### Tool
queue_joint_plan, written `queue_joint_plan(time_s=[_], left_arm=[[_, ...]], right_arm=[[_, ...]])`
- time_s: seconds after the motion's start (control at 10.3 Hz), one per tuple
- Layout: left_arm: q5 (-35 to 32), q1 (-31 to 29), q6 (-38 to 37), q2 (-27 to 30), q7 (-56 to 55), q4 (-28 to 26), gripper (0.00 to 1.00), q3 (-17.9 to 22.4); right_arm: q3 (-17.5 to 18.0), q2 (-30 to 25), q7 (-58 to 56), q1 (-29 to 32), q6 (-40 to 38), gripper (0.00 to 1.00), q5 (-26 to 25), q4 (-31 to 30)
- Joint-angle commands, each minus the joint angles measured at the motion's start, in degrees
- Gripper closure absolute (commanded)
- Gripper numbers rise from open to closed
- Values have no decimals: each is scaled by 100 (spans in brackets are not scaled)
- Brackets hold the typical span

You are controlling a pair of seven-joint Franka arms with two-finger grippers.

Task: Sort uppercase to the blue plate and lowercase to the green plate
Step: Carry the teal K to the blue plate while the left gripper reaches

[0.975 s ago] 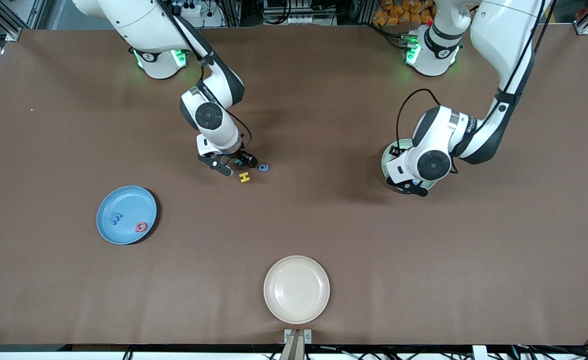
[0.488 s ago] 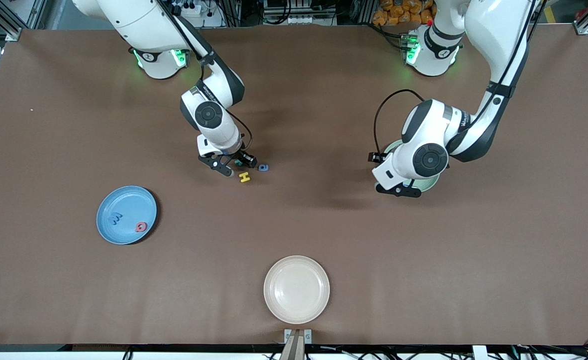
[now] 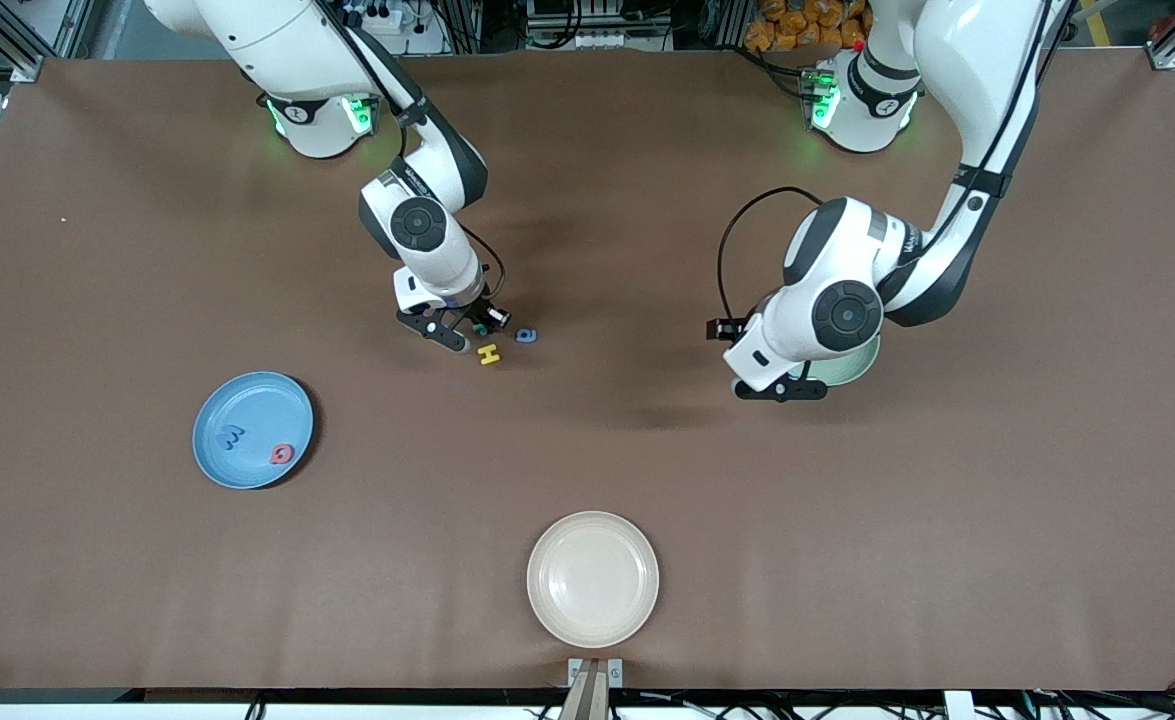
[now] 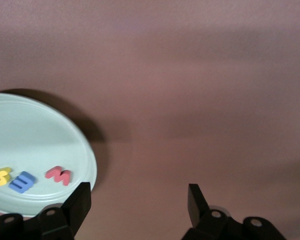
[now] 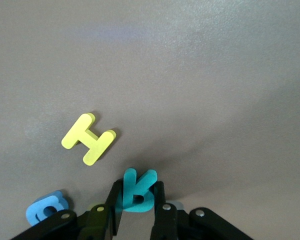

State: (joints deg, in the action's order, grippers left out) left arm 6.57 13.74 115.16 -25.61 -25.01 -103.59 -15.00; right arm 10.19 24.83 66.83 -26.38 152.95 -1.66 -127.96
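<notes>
My right gripper (image 3: 469, 330) is shut on the teal R (image 5: 138, 196), gripped edge-on between its fingers just above the table. The yellow H (image 3: 489, 354) lies beside it, a little nearer the front camera, and the blue e (image 3: 526, 335) lies toward the left arm's end. Both show in the right wrist view, H (image 5: 88, 138) and e (image 5: 47, 208). The blue plate (image 3: 247, 405) holds the blue W (image 3: 231, 437) and red Q (image 3: 282, 454). My left gripper (image 4: 140, 194) is open and empty, over bare table at the green plate's edge (image 4: 85, 155). That plate holds the yellow h (image 4: 0, 176), the blue E-like letter (image 4: 23, 181) and the red w (image 4: 59, 175).
A cream-white plate (image 3: 593, 578) sits near the table's front edge, midway between the arms. The left arm's wrist covers most of the green plate (image 3: 852, 372) in the front view. Brown cloth covers the table.
My left gripper has moved off the green plate toward the table's middle. My right gripper has closed on the teal R and has shifted only slightly.
</notes>
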Motion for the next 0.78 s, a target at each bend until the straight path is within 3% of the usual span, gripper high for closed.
queue_joint_plan(time_s=[0.0,0.29,0.49,0.68], left_arm=[[343,119,120,-40,-188,207,14,6],[397,506,155,-399,-810,628,14,23],[380,770,304,-864,-1389,1102,14,23],[327,1129,349,-1243,-1943,1673,14,102]], right_arm=[[-9,-346,68,263,-2,100,-159,-18],[-9,-637,-231,1053,-186,100,-825,183],[-17,-602,-476,1589,-510,100,-1545,421],[-52,-611,-906,1977,-958,100,-1880,553]])
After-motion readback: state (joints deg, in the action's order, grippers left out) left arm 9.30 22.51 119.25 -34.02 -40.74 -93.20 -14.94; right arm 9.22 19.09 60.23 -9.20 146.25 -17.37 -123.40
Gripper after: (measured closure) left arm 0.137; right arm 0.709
